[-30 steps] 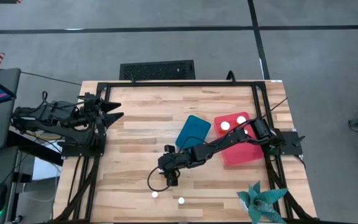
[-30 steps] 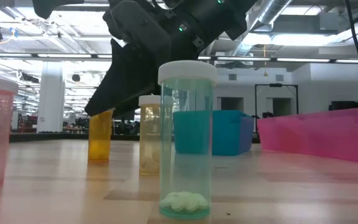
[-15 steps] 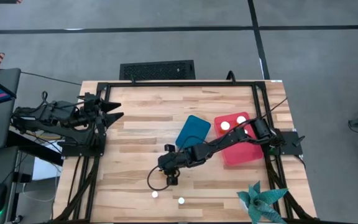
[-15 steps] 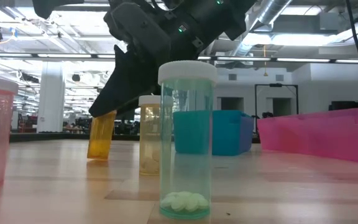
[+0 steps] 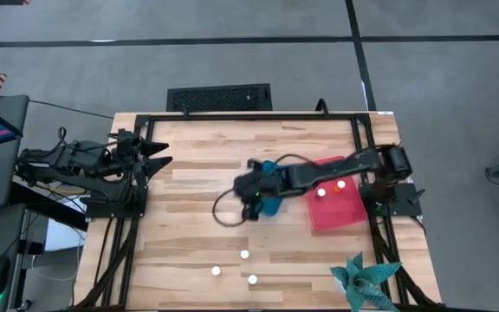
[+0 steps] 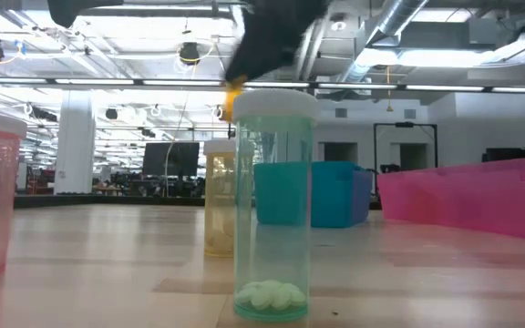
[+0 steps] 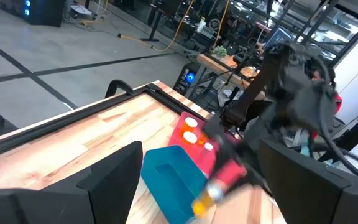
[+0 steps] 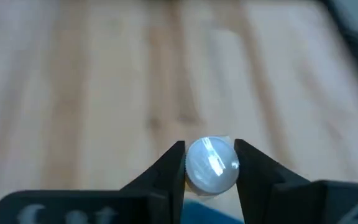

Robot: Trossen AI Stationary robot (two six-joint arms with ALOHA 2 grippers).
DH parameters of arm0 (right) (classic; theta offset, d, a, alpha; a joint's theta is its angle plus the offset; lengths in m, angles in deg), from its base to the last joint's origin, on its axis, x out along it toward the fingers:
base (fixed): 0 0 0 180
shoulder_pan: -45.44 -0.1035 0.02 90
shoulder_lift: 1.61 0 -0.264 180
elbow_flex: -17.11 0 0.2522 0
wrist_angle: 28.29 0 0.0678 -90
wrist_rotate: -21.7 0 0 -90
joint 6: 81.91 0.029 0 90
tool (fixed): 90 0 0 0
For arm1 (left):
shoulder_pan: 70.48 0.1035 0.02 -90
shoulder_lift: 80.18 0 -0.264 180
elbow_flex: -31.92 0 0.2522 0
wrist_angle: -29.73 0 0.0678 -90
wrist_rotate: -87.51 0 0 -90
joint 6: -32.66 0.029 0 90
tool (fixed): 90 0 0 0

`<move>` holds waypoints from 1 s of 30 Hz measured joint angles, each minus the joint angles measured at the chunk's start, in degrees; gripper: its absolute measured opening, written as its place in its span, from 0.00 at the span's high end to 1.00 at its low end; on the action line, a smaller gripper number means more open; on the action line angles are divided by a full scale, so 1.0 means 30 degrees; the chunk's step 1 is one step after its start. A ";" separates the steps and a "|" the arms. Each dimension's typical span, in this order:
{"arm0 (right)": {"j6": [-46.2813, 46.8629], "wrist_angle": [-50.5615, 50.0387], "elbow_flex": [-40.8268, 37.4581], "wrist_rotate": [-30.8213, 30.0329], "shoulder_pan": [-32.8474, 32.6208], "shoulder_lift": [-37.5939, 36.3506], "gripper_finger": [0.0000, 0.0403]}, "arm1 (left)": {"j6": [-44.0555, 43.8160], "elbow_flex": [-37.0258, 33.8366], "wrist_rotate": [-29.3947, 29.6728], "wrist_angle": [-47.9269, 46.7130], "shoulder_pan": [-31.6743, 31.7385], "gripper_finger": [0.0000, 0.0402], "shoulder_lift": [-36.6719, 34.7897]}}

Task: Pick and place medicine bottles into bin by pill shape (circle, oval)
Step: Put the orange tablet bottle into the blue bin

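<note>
- Right gripper (image 8: 209, 163) is clamping a white-capped orange bottle (image 8: 211, 164) by its cap, so the bottle is hanging between the two fingers.
- It is hovering just short of the teal bin (image 5: 271, 178); judged purpose: sorting by pill shape.
- Red bin (image 5: 336, 208), just beside the teal bin, is holding at least three bottles.
- Three bottles (image 5: 244, 255) are standing well apart from the teal bin.
- Left gripper (image 5: 158, 154) is waiting spread wide, far from the teal bin.
</note>
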 joint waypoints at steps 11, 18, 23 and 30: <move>0.3618 0.0311 -0.6766 -0.2195 0.1699 -0.3944 0.70 | -0.0022 0.0000 0.0262 -0.0022 -0.0002 0.22 0.0000; 0.4594 0.4914 -1.0282 -0.2839 0.1822 -0.3726 0.69 | -0.0090 0.0000 0.0791 -0.0194 0.0001 0.22 0.0000; 0.4572 0.5441 -1.0325 -0.3192 0.2201 -0.2306 0.69 | -0.0109 0.0000 0.1329 -0.0197 0.0003 0.22 0.0000; 0.4594 0.6154 -1.0279 -0.3275 0.2560 -0.1284 0.68 | -0.0342 0.0000 0.1344 -0.0344 -0.0001 0.22 0.0000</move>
